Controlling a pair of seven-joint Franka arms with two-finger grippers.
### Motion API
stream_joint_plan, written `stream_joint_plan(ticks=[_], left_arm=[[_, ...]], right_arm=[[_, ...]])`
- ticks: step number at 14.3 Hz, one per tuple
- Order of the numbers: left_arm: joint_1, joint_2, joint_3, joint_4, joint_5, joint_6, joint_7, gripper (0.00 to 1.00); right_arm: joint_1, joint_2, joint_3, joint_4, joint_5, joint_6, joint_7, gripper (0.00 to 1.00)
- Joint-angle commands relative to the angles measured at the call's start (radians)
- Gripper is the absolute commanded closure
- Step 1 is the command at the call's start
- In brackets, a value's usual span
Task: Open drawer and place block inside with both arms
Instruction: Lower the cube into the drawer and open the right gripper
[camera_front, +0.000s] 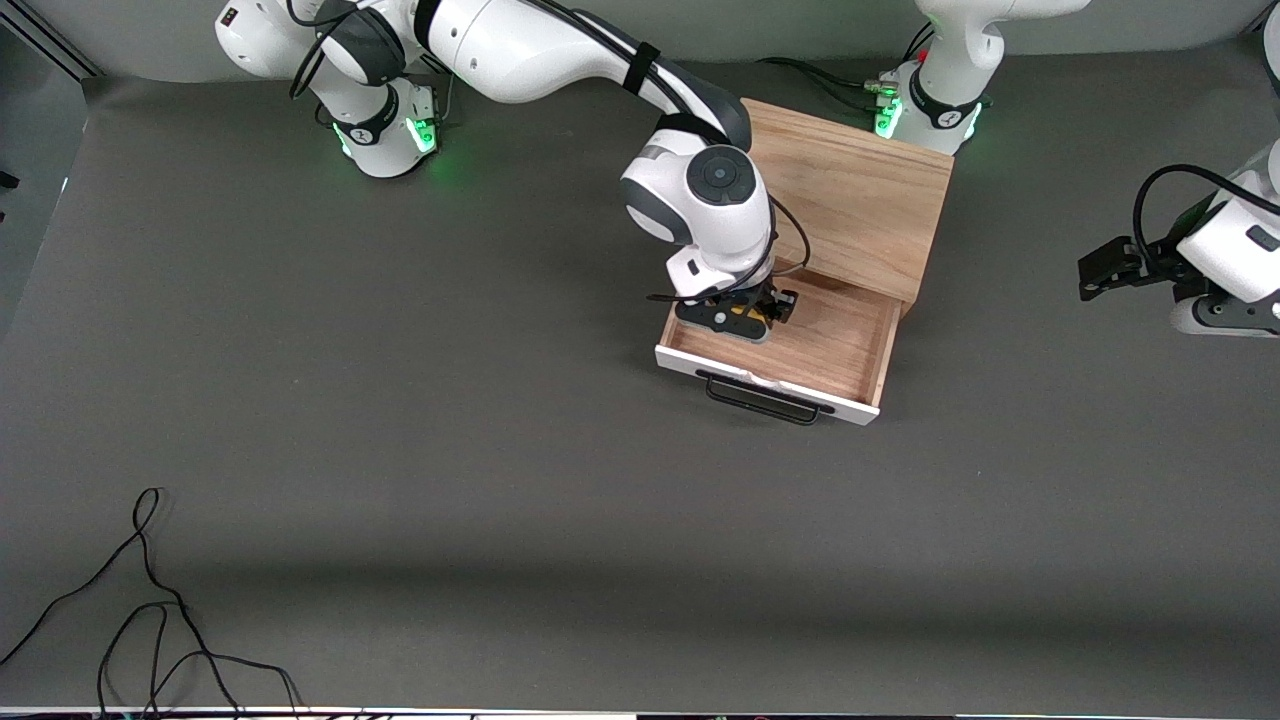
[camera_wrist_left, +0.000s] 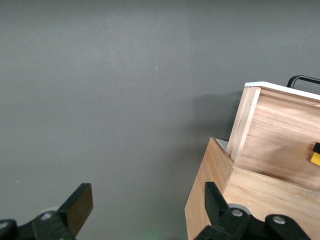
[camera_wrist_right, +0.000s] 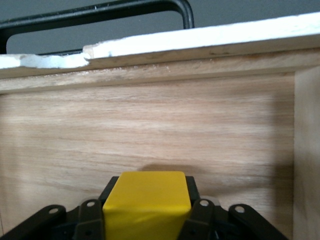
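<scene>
The light-wood drawer (camera_front: 840, 340) stands pulled out of the oak cabinet (camera_front: 850, 190), its white front panel and black handle (camera_front: 765, 402) toward the front camera. My right gripper (camera_front: 742, 318) is down inside the drawer, near the corner toward the right arm's end, shut on the yellow block (camera_front: 745, 312). In the right wrist view the block (camera_wrist_right: 146, 197) sits between the fingers, low over the drawer floor (camera_wrist_right: 150, 130); I cannot tell whether it touches. My left gripper (camera_front: 1095, 272) waits open and empty over the table toward the left arm's end; its view shows the drawer (camera_wrist_left: 280, 140) and a bit of the block (camera_wrist_left: 316, 154).
Loose black cables (camera_front: 150, 620) lie on the dark grey table near the front camera, toward the right arm's end. The left wrist view shows its own fingers (camera_wrist_left: 80, 202) spread wide, with the cabinet side (camera_wrist_left: 210, 200) close by.
</scene>
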Motion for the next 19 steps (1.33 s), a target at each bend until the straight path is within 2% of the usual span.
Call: stream_joint_plan(ticks=[1, 5, 7, 9, 10, 12, 13, 14, 19], left_arm=[[-0.016, -0.021, 0.016, -0.003, -0.013, -0.004, 0.011, 0.0], [-0.011, -0.024, 0.016, -0.004, -0.027, -0.006, 0.011, 0.0], [-0.008, -0.024, 0.018, -0.004, -0.027, -0.006, 0.009, 0.0], [-0.008, -0.024, 0.018, -0.006, -0.027, -0.006, 0.009, 0.0], [-0.008, -0.024, 0.016, -0.006, -0.027, -0.007, 0.009, 0.0], [-0.008, -0.024, 0.016, -0.006, -0.027, -0.007, 0.009, 0.0], [-0.008, -0.024, 0.016, -0.006, -0.027, -0.007, 0.009, 0.0], [-0.01, -0.024, 0.016, -0.006, -0.027, -0.007, 0.009, 0.0], [-0.011, -0.022, 0.016, -0.006, -0.027, -0.011, 0.007, 0.0]], right_arm=[[0.018, 0.017, -0.016, 0.033, -0.018, 0.005, 0.034, 0.65], [0.03, 0.017, -0.016, 0.021, -0.024, 0.007, 0.051, 0.63], [0.03, 0.017, -0.016, 0.018, -0.024, 0.01, 0.057, 0.55], [0.03, 0.019, -0.016, 0.013, -0.025, 0.012, 0.057, 0.4], [0.03, 0.019, -0.016, 0.013, -0.027, 0.012, 0.057, 0.39], [0.032, 0.017, -0.016, 0.013, -0.039, 0.012, 0.065, 0.17], [0.033, 0.017, -0.016, 0.013, -0.041, 0.012, 0.071, 0.13], [0.033, 0.017, -0.016, 0.013, -0.051, 0.012, 0.071, 0.0], [0.033, 0.017, -0.016, 0.015, -0.077, 0.012, 0.074, 0.0]])
